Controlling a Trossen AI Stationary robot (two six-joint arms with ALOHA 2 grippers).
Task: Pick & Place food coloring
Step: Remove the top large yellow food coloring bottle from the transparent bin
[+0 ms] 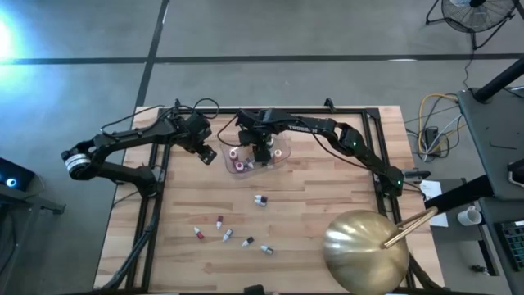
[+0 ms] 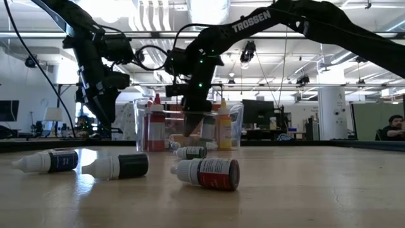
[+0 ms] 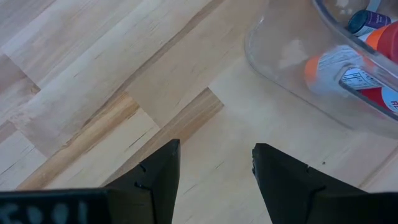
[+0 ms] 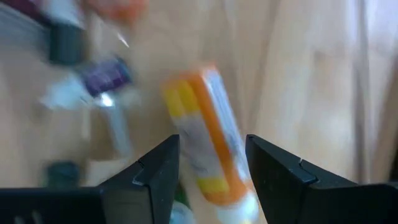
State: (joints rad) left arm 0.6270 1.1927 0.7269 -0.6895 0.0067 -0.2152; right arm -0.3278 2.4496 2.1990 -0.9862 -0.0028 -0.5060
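Two grippers at the tub [image 1: 255, 156], and much of what's inside it I can't read.

My right gripper [image 4: 211, 168] sits down in the tub with its fingers either side of an orange-and-yellow bottle [image 4: 208, 140]; the blur keeps me from telling whether they actually pinch it. The other bottles [image 4: 87, 84] there are smeared, and from the low view the arm covers part of the tub's contents. My left gripper [image 3: 216, 168] hangs just beside the tub's wall, fingers spread over bare wood with nothing between them. Seven loose bottles [image 1: 222, 235] lie well apart from the tub on the butcher-block table [image 1: 196, 197], and a gold dome [image 1: 364, 250] sits at its near right corner, cut off by the frame edge. Beyond the table is a concrete floor and an open office, with a person [image 2: 393, 128] at the far right.
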